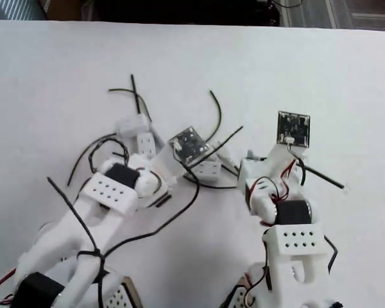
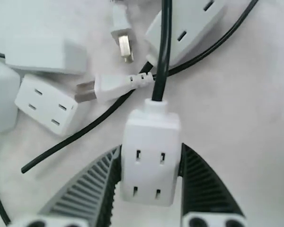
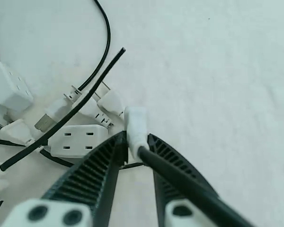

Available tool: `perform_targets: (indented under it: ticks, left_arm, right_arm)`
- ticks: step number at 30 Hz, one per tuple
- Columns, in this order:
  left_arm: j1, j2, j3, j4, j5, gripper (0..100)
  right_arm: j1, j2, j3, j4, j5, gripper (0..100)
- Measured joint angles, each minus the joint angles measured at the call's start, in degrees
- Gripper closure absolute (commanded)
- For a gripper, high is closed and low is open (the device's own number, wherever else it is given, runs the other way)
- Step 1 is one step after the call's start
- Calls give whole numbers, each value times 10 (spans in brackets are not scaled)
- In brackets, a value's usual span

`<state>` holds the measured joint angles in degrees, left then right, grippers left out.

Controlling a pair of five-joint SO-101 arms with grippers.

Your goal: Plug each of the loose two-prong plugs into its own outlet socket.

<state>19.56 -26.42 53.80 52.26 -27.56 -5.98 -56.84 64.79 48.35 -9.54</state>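
Over the counter (image 1: 321,70), both arms are leaning into a tangle of black cords (image 1: 215,115), with a white block (image 1: 206,169) in the middle, working the pile from either side.

From the left wrist, the left end effector (image 2: 149,182) is grasping an outlet block (image 2: 149,156) by its two long sides, with the slots facing the camera. I'd judge it is being steadied so a plug can go in. A loose plug (image 2: 109,89) is lying just beyond it, its prongs pointing toward a second block (image 2: 45,104). Nothing is sitting in any visible slot.

From the right wrist, the right end effector (image 3: 135,142) is clenching a white plug (image 3: 135,124) by its body. Its cord (image 3: 180,182) is trailing back over one finger, and the prongs are hidden from here. A flat block (image 3: 78,140) is lying just beside it, slots open, and that looks like the nearest target. Lining prongs up with slots is looking like the fiddly part.
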Motion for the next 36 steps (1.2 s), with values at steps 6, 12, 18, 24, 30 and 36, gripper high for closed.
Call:
perform_targets:
  ticks: [6,12,18,24,30,36]
  left_arm:
    - [0,0,6,-17,38,977]
    - [0,0,6,-18,85,977]
    - [0,0,6,-19,129,977]
    - [0,0,7,-35,142,959]
    - [0,18,4,-63,123,940]
    - [0,159,-62,-63,79,943]
  right_arm:
    - [0,0,0,0,0,981]
    - [0,0,0,0,0,981]
    - [0,0,0,0,0,981]
    - [0,0,0,0,1,981]
    - [0,0,4,0,4,981]
    - [-6,0,6,0,4,981]
